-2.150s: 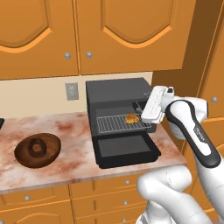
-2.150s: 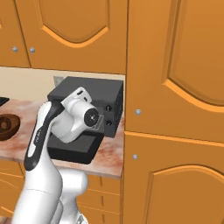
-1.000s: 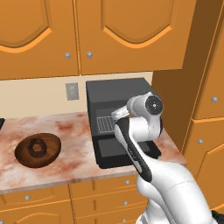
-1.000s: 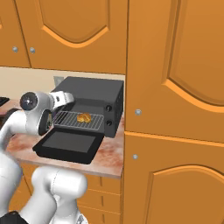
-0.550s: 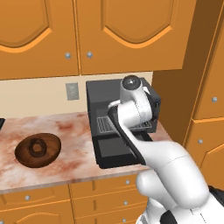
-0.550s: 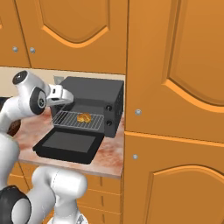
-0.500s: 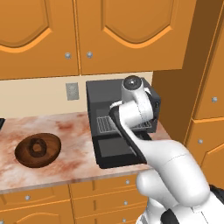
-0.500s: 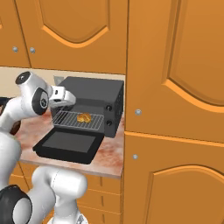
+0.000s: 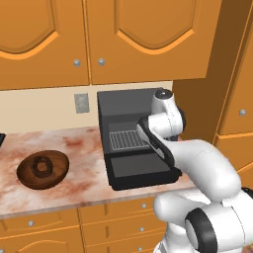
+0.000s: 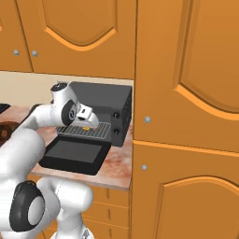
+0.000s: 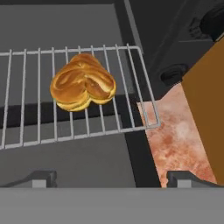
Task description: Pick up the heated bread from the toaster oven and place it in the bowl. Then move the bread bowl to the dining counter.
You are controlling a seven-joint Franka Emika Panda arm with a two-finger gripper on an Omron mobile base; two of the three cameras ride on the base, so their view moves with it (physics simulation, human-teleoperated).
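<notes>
The heated bread is a golden twisted piece lying on the wire rack of the toaster oven, whose door hangs open and flat. In the right base view the bread shows as a small orange spot under my hand. My gripper hovers just in front of and above the rack, open, with nothing between its fingertips. From the right side the gripper points down at the rack. The brown wooden bowl sits on the counter left of the oven. The dining counter is out of view.
The oven stands on a reddish marbled counter under orange wall cabinets. A tall orange cabinet closes in right beside the oven. A wall outlet is behind the counter. My own arm crosses the oven's right half in the left base view.
My arm has swung in from the oven's left and the hand has come down in front of the rack, close to the bread. The jaws stayed open; bread and bowl have not moved.
</notes>
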